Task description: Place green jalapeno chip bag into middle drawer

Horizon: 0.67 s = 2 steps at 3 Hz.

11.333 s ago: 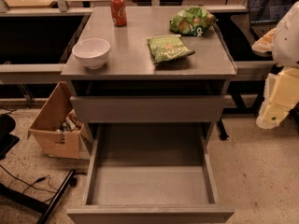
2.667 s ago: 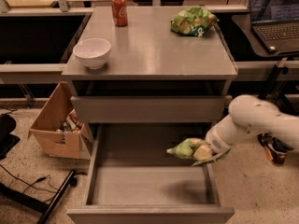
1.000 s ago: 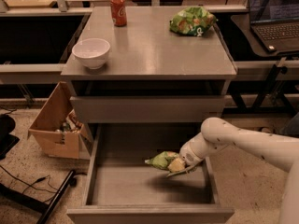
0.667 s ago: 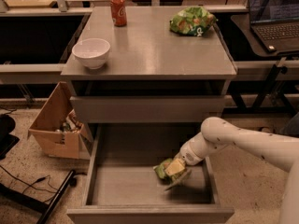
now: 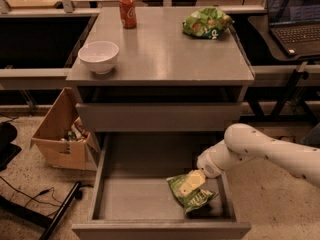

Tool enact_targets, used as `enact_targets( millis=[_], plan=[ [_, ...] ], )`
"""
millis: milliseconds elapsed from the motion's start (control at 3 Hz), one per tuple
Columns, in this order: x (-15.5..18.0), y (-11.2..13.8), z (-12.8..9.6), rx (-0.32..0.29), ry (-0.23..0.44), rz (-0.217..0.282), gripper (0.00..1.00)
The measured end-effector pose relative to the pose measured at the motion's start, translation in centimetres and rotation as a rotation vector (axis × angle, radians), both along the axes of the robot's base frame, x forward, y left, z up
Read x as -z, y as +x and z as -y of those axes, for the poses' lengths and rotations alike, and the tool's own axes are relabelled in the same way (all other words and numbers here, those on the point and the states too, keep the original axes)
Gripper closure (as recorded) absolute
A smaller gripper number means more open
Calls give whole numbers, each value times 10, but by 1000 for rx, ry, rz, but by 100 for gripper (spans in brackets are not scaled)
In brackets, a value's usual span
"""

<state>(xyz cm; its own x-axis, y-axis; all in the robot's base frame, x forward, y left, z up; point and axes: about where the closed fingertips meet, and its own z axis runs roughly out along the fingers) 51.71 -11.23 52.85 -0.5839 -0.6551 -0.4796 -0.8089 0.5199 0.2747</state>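
1. The claw [image 5: 189,183] is down inside the open drawer [image 5: 131,200], near its right wall, at the end of the white arm [image 5: 265,149] that reaches in from the right.
2. The claw touches the top of the chip bag [image 5: 198,200]. It cannot be told whether the claw is spread or pinching the bag.
3. The chip bag lies just below and in front of the claw, on the drawer floor in the front right corner.
4. The rest of the drawer floor stretches bare to the claw's left.
5. Above the claw a shut drawer front [image 5: 159,116] sits under the tabletop [image 5: 160,59].
6. On the tabletop, well above the claw, lies a bright bag [image 5: 206,23]. Up and to the left stand a white bowl [image 5: 98,56] and a red can [image 5: 128,11].
7. Far left of the claw a cardboard box [image 5: 57,136] stands on the floor.
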Motion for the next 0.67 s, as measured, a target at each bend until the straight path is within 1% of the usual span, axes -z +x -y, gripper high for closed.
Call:
enact_targets(
  millis=[333, 667],
  plan=[
    [-80, -33, 15, -17, -9, 33, 0],
    [-166, -63, 29, -45, -45, 53, 0]
  ],
)
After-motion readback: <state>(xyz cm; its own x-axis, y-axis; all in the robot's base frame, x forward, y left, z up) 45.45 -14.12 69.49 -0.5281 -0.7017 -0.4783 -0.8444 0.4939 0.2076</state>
